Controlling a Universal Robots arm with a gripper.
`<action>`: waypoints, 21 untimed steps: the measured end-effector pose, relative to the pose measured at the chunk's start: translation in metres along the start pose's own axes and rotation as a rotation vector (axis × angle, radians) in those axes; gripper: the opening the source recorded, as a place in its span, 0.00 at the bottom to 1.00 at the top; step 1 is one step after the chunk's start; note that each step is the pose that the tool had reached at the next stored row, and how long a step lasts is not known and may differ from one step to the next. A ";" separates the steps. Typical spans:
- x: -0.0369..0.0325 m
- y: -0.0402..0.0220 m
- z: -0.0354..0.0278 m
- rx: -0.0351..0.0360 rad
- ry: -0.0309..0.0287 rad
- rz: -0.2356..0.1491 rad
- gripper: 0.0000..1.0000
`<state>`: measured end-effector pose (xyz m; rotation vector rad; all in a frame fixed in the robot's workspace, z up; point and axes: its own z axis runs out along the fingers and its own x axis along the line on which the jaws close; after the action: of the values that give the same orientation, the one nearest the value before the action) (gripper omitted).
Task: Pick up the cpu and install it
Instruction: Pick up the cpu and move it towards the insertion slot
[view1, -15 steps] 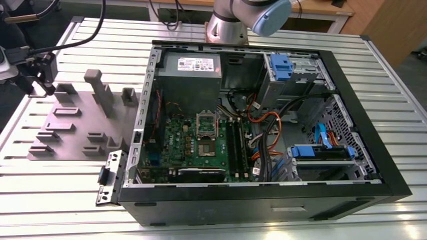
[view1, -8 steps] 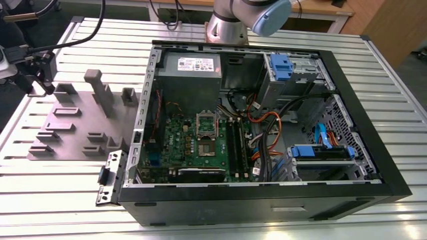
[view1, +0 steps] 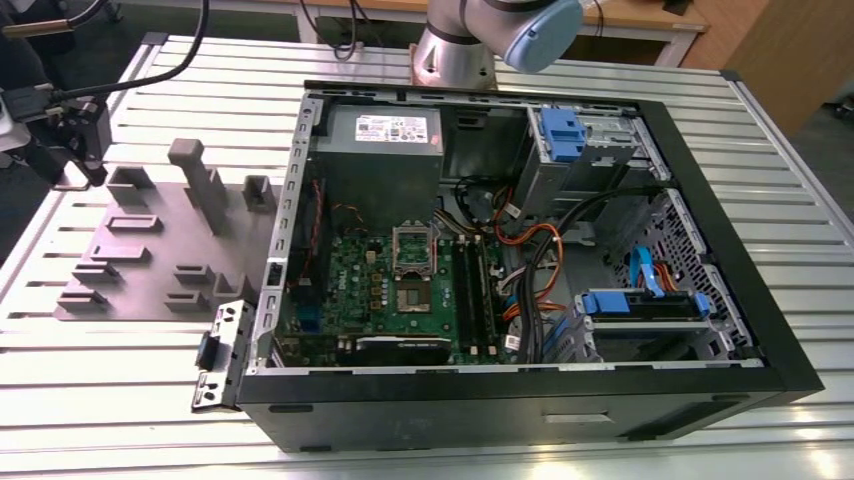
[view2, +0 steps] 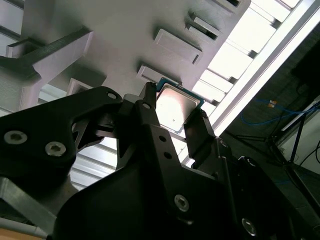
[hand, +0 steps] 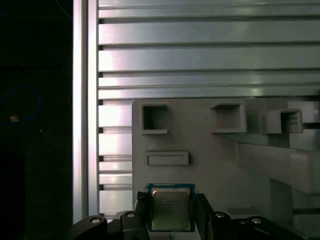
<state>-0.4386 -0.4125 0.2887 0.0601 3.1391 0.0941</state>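
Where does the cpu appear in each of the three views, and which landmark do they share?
First wrist view: the cpu, held in the gripper, with the grey fixture plate behind it.
Second wrist view: the cpu in the gripper, plate behind.
Exterior view: too small to tell.
Shared landmark: the grey fixture plate, on the exterior view's left.
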 end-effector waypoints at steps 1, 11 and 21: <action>0.0000 0.0000 -0.0001 -0.0001 -0.0002 0.000 0.47; 0.0000 0.0002 -0.0032 0.0004 0.0004 0.000 0.47; 0.0000 0.0005 -0.0079 0.0001 0.0001 0.000 0.47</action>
<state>-0.4386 -0.4125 0.2965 0.0602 3.1392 0.0940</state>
